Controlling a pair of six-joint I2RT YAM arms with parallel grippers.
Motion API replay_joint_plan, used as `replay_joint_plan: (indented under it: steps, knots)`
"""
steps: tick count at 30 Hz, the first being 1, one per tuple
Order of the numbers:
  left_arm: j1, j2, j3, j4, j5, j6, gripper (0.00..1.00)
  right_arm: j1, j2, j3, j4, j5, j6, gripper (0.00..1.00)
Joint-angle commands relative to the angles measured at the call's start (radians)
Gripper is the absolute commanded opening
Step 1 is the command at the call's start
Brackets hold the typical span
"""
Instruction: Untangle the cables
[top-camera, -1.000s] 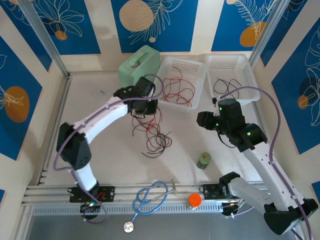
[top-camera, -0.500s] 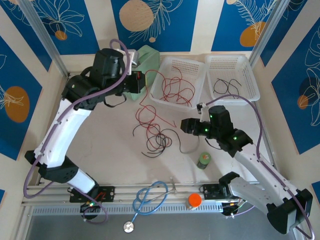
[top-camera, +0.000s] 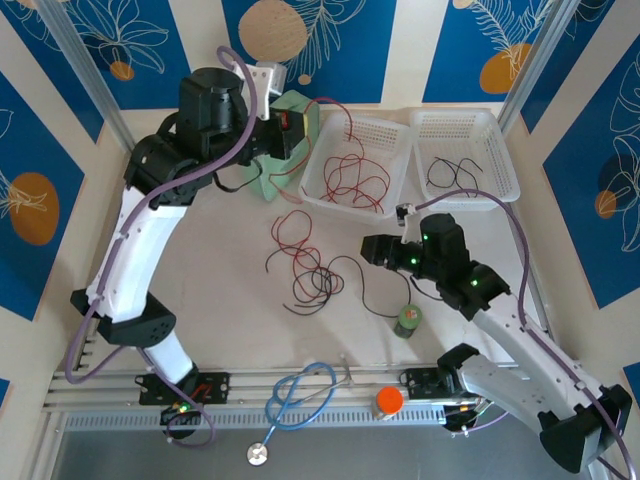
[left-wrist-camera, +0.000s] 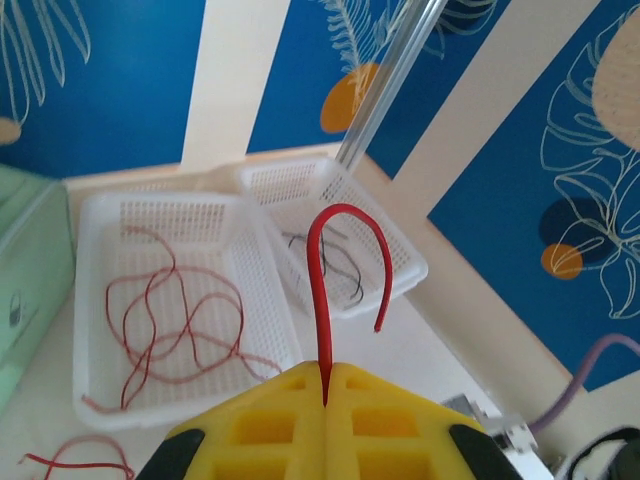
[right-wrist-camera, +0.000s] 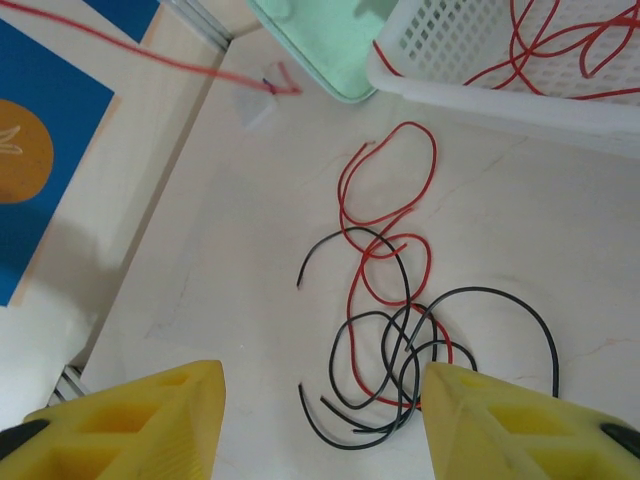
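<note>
Ringing the cables (top-camera: 310, 275): baskets (top-camera: 404, 160), mint case (top-camera: 303, 108), can (top-camera: 408, 320), stethoscope (top-camera: 300, 395).

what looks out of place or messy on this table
The red and black cables lie tangled in one heap mid-table, their loops crossing each other. A blue stethoscope sprawls across the near rail, which looks odd beside the wires.

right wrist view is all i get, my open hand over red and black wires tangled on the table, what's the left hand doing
Observer: The left hand is shut on a red wire, high up by the green case.
Operator: any other basket besides the one with red wires
Observer: Yes, a second basket at the far right holds a black wire.
Operator: anything close to my arm
Observer: A small green can stands beside your arm.
</note>
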Motion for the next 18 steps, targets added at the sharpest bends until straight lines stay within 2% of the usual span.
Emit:
replay_joint_plan:
  steps: [1, 8, 18]
  knots:
    - [-0.008, 0.029, 0.024, 0.151, 0.022, 0.052, 0.0, 0.007, -0.042, -0.004, -0.03, 0.041, 0.025, 0.55]
    - [-0.002, 0.108, -0.073, 0.435, -0.041, 0.17, 0.0, 0.013, -0.106, -0.011, -0.092, 0.073, 0.034, 0.54]
    - [0.003, 0.304, -0.234, 0.806, -0.155, 0.249, 0.0, 0.017, -0.287, -0.062, -0.242, 0.154, 0.063, 0.55]
